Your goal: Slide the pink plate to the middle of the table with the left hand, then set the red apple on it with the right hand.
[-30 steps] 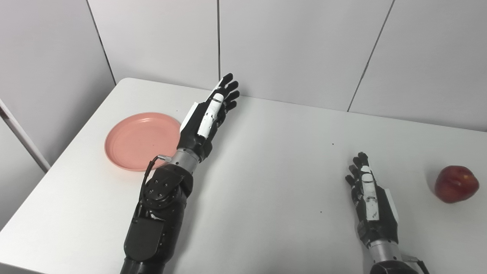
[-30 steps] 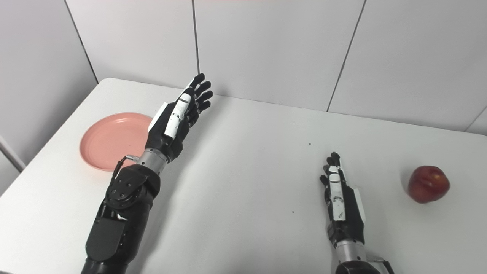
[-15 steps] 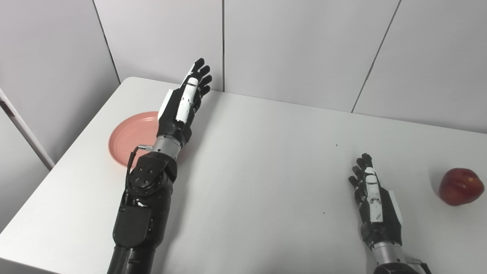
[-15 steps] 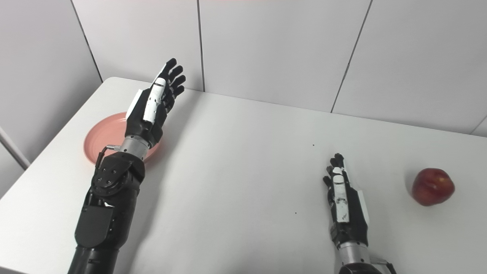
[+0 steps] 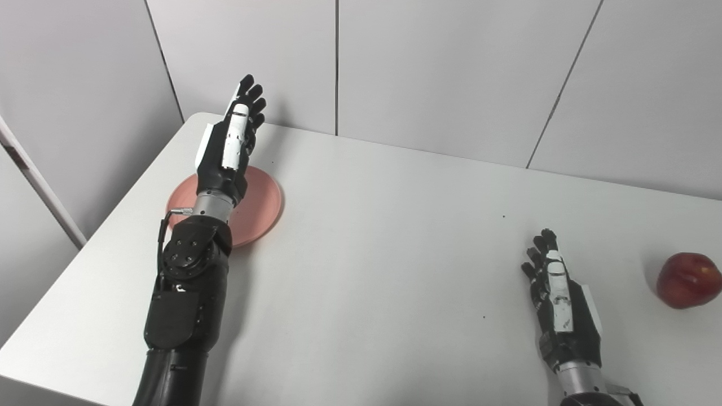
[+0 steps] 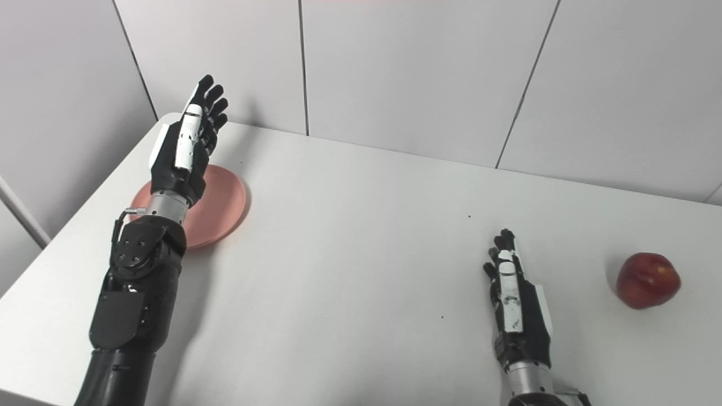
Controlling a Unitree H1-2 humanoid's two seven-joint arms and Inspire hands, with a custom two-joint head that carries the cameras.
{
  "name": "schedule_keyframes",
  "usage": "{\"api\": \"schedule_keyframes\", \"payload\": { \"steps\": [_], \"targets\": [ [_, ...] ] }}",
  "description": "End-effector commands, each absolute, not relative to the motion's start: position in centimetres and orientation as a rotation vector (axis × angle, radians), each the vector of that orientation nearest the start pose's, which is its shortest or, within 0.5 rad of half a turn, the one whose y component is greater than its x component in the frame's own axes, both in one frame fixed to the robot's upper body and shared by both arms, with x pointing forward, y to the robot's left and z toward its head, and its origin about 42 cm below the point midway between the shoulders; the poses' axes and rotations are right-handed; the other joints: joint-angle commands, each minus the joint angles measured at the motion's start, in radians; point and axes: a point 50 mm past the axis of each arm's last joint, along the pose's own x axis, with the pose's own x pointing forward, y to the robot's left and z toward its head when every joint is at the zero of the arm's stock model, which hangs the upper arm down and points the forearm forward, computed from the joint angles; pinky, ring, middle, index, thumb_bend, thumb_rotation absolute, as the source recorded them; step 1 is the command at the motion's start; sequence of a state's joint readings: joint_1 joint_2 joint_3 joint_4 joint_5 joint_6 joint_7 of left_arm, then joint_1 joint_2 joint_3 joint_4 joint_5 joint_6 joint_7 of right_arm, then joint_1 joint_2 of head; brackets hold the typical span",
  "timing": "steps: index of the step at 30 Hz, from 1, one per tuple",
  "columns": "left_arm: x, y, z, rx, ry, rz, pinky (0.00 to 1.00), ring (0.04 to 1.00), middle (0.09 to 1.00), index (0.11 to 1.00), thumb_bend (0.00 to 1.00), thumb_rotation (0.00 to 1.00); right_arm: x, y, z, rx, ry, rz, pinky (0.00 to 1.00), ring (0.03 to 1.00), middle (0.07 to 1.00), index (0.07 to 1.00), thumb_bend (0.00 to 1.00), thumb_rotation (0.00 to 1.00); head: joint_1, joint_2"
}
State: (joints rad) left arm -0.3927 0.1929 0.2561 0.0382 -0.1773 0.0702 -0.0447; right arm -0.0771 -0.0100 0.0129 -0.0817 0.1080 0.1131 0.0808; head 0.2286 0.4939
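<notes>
One pink plate (image 5: pixel 256 203) lies flat on the white table (image 5: pixel 383 254), toward the far left corner and well left of the middle. The left hand (image 5: pixel 228 149) is above it, seen in front of the plate's left half, raised, with its fingers straight, apart and pointing toward the back wall; it holds nothing, and whether the wrist touches the plate cannot be told. The left forearm (image 5: pixel 186 287) runs from the bottom edge up across the plate's near rim, hiding part of it. One red apple (image 5: pixel 683 280) sits on the table at the far right, well apart from the plate, with its shadow on its left. The right hand (image 5: pixel 561 304) lies low over the table near the front right, fingers stretched out and slightly spread, empty, with bare table between it and the apple. Behind the table stands a wall of pale grey panels (image 5: pixel 440 67) with dark seams. That makes one plate, one apple and two hands.
</notes>
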Motion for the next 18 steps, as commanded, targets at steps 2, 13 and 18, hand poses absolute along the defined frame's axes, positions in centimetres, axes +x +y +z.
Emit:
{"api": "schedule_keyframes", "payload": {
  "steps": [2, 13, 18],
  "targets": [
    [40.1, 32.0, 25.9, -0.036, -0.448, 0.138, 0.99, 0.981, 0.985, 0.956, 0.38, 1.00, 31.2, -20.0, 14.6, 0.104, -0.125, 0.136, 1.00, 1.000, 1.000, 1.000, 0.16, 1.00, 0.005, 0.000],
    [39.0, 34.8, 27.0, -0.036, -0.477, 0.251, 0.96, 0.960, 0.963, 0.943, 0.37, 1.00, 31.1, -20.2, 14.7, 0.121, -0.124, 0.131, 1.00, 1.000, 1.000, 1.000, 0.14, 1.00, 0.017, -0.001],
    [38.5, 36.3, 26.7, -0.030, -0.480, 0.283, 0.97, 0.956, 0.957, 0.934, 0.36, 1.00, 31.0, -20.3, 14.7, 0.104, -0.118, 0.129, 1.00, 1.000, 1.000, 1.000, 0.14, 1.00, 0.026, 0.000]
  ]
}}
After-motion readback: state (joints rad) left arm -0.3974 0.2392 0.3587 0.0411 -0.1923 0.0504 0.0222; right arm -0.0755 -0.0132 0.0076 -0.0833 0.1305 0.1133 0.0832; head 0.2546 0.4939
